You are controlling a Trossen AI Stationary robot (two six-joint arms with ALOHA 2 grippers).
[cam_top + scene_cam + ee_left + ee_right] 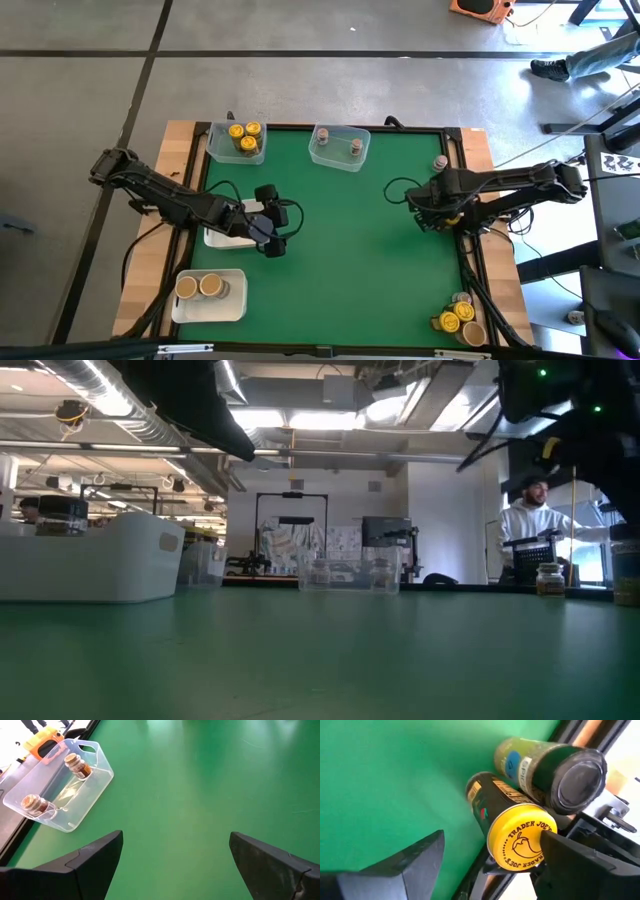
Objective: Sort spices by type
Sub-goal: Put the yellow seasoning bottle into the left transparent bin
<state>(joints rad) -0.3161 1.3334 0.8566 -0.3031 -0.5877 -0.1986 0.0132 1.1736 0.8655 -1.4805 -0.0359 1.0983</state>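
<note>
My right gripper (492, 834) points down, open, over the green mat's right edge (458, 200). In the right wrist view a spice jar with a yellow lid (520, 842) stands between its fingers, close to one of them. A jar with a dark lid (570, 780) and greenish contents stands just beyond it. In the high view the arm hides both jars. My left gripper (175, 835) hangs open above the mat's left half (272, 236), with nothing between its fingers. My right gripper comes at the yellow-lidded jar from above, one finger on either side of it. The rim of the lid (540, 840) lies right against one finger (580, 865). I cannot tell whether it touches.
A clear tub (238, 142) at the far left holds yellow-lidded jars. Another (338, 147) holds two grey-pink-lidded ones. A white tray (210, 296) holds two tan-lidded jars; a second tray (222, 236) lies under my left arm. Several jars (456, 320) cluster at the near right corner, one (440, 162) at the far right.
</note>
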